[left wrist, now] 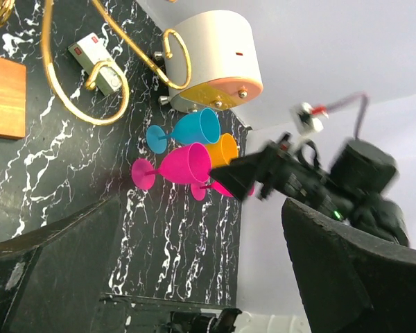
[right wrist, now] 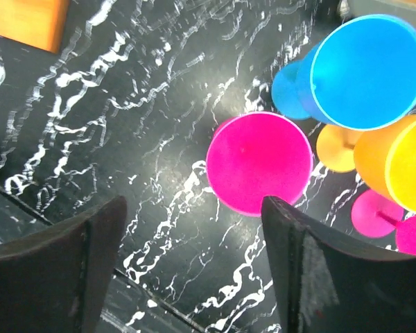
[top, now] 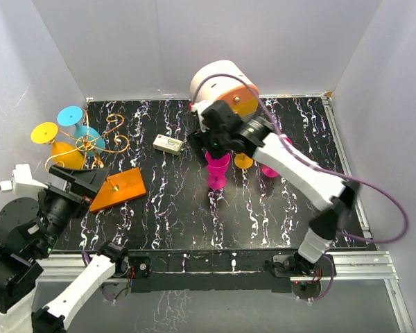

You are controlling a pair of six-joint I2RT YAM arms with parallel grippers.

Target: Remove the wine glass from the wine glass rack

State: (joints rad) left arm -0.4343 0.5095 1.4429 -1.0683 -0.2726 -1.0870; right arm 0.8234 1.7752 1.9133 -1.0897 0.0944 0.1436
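My right gripper (right wrist: 194,229) stood open and empty above the pink wine glass (right wrist: 258,163), which stood upright on the table, well apart from the wine glass rack (top: 118,189). I judged removal complete. My left gripper (left wrist: 201,229) was wide and empty.

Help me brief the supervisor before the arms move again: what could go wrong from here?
1. The right gripper, open, hangs just above the pink glass, with the blue glass and yellow glass crowded beside it; a skewed retreat might topple them.
2. The left gripper, open, sits high beside the wine glass rack; a nudge could shake off the hanging glasses.
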